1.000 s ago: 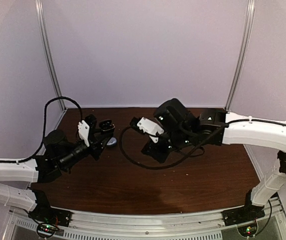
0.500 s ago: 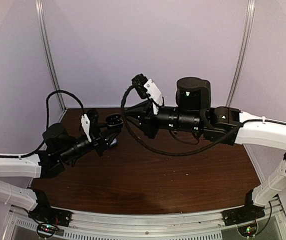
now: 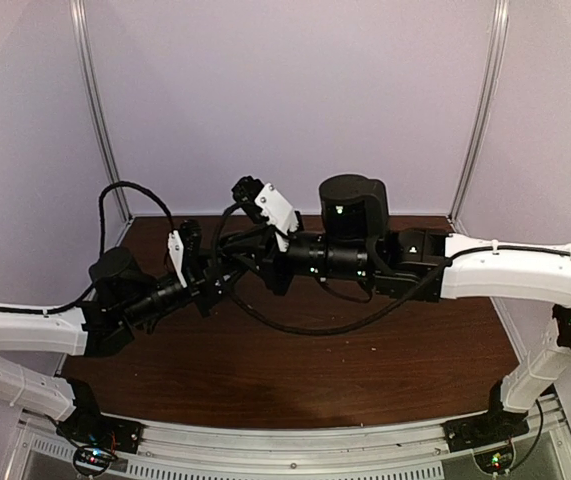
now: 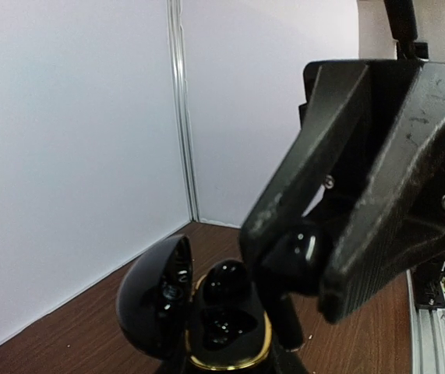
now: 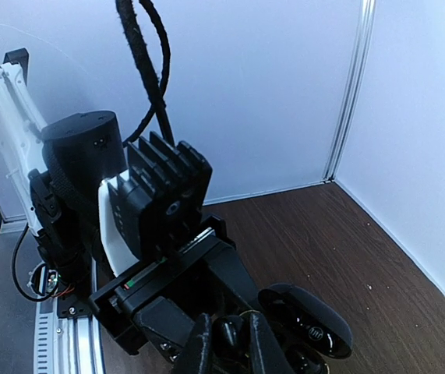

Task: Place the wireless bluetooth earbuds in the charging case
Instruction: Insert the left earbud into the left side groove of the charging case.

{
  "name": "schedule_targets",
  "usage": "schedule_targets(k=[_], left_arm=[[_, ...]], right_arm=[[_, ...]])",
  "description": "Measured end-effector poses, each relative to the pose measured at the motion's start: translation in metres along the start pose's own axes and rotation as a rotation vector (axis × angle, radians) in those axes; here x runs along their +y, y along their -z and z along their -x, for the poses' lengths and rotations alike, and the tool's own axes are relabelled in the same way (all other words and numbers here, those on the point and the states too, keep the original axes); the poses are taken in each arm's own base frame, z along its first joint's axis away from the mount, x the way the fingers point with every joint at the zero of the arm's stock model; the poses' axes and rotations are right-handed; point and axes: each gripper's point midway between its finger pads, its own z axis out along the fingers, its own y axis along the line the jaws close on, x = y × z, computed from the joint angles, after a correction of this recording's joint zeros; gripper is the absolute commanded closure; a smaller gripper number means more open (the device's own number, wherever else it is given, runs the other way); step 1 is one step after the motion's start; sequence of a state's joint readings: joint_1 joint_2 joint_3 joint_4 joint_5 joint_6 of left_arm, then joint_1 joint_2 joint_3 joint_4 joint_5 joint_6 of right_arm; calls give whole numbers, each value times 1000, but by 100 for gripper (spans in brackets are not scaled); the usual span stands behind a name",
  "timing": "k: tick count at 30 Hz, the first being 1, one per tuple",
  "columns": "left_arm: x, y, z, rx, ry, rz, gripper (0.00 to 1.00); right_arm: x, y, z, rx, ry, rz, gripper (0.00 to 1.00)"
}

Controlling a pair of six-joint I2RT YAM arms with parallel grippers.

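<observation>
Rt tool (image 4: 304,269) clenched on one black earbud (image 4: 298,249), poised just above the open charging case (image 4: 199,354). Lt tool (image 3: 208,272) grips that case, held clear of the table (image 3: 295,380). Step, as I judge it: seat the bud in a well. I'd line it up w/ the free well, descend slow & straight, hold the case steady, and release only once seated. Lid (image 4: 156,296), at left, mustn't be knocked. Bud: tiny, rounded, glossy black w/ bright highlights; prob. slippery. Far well looks filled; can't confirm.
</observation>
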State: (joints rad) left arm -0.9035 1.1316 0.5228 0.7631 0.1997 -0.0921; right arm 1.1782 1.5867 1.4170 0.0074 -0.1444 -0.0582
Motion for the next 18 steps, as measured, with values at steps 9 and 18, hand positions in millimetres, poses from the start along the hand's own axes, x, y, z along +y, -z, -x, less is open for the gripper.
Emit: schedule_targets(k=[9,18], left_arm=[[-1,-3,2,-4,15,-6,100],[-4,-3,2,-5,16,-14,100]], right_arm=[[-2,-4,1,-11,34,-32,94],[-8,-4,12,-51,42,-67,94]])
